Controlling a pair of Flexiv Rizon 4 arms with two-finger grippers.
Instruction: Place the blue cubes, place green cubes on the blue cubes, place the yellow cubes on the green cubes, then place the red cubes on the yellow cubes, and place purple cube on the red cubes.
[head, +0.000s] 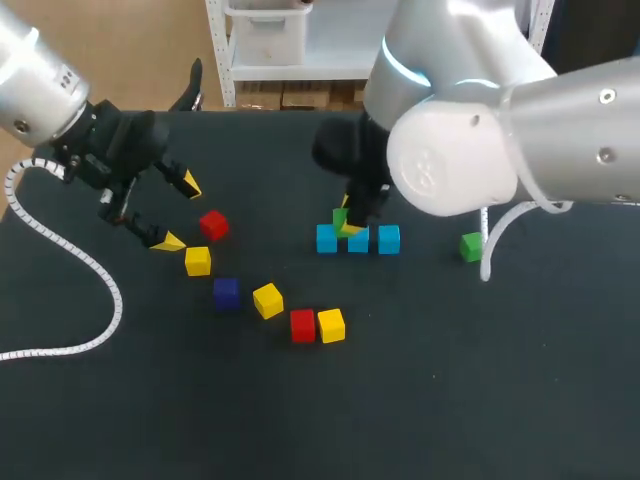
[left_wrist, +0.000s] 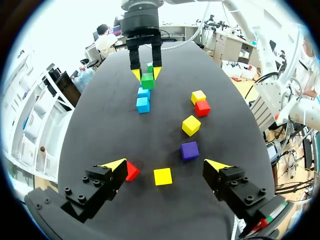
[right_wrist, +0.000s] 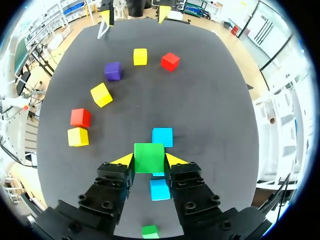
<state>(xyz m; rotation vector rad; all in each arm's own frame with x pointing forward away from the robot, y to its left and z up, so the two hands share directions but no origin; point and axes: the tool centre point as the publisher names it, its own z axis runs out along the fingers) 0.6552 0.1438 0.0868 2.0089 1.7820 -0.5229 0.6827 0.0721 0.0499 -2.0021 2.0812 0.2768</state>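
Observation:
Three blue cubes (head: 358, 241) lie in a row mid-table. My right gripper (head: 349, 220) hangs just above the row, shut on a green cube (right_wrist: 149, 157). That cube covers most of the middle blue cube; the outer blue cubes (right_wrist: 162, 136) show to the left and right of it. A second green cube (head: 472, 246) lies to the row's right. My left gripper (head: 180, 212) stands open over the table's left, a red cube (left_wrist: 131, 170) by one finger and a yellow cube (left_wrist: 163, 176) on the table between its fingers. A purple cube (head: 226, 292) lies nearby.
Loose cubes curve from the left gripper towards the middle: a yellow cube (head: 267, 300), then a red cube (head: 302, 324) touching a yellow cube (head: 331, 325). A white coiled cable (head: 95, 280) trails over the table's left side.

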